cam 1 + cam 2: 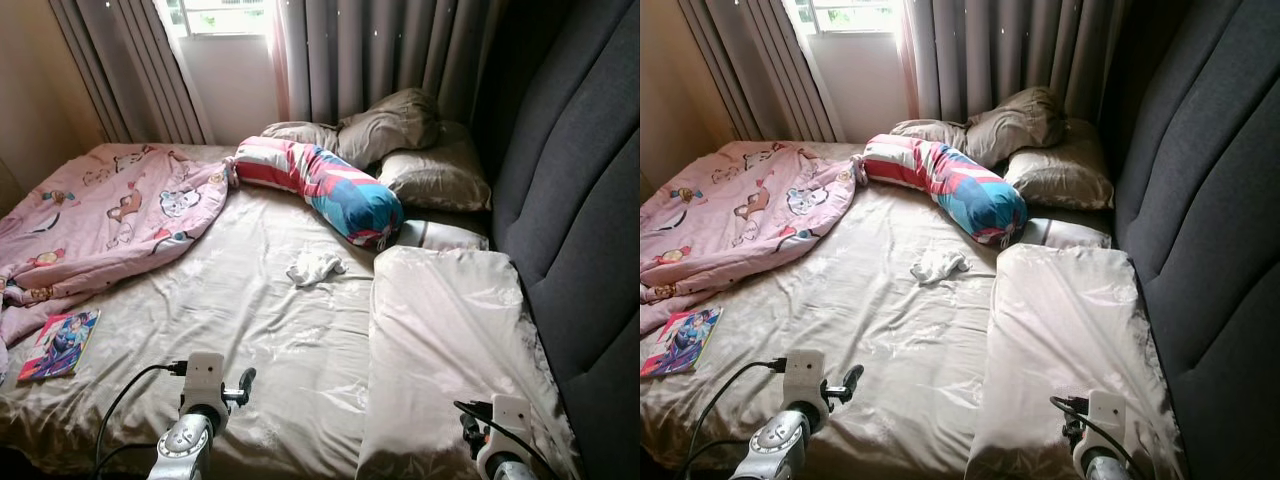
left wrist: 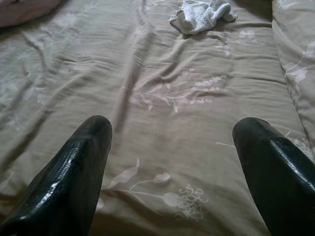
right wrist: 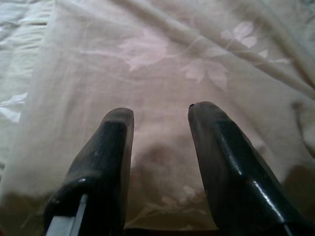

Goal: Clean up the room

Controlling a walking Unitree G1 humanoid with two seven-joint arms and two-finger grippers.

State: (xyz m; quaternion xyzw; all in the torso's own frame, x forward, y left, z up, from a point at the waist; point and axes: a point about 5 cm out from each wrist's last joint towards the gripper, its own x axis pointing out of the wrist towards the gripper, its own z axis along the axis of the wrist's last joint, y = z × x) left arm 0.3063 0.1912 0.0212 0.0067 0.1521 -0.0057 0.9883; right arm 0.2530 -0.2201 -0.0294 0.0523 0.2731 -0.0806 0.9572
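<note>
Left eye view: I am looking down over a bed (image 1: 250, 330) covered in a beige floral sheet, with a dark grey padded headboard (image 1: 580, 200) running along its right side. A small crumpled white cloth (image 1: 314, 267) is lying on the sheet near the middle of the bed, just in front of a long bolster (image 1: 325, 185) patterned in red, pink and blue. A pink cartoon-print blanket (image 1: 110, 215) is lying bunched across the far left of the bed, and a colourful illustrated book (image 1: 60, 343) is resting flat near the bed's left edge, just below the blanket. A large beige pillow (image 1: 450, 340) is lying lengthwise beside the headboard, and 3 more brownish pillows (image 1: 400, 140) are piled at the far end near the grey curtains (image 1: 380, 50) and a window (image 1: 215, 15).

I am holding the left claw (image 2: 172, 135) well above the bare sheet at the near edge of the bed, its 2 black fingers (image 2: 74, 167) spread wide apart with nothing between them; in its wrist view the white cloth is sitting well ahead of the fingertips. The right claw (image 3: 160, 115) is hovering over the near end of the large beige pillow, its fingers (image 3: 106, 157) parted by a moderate gap and gripping nothing.
</note>
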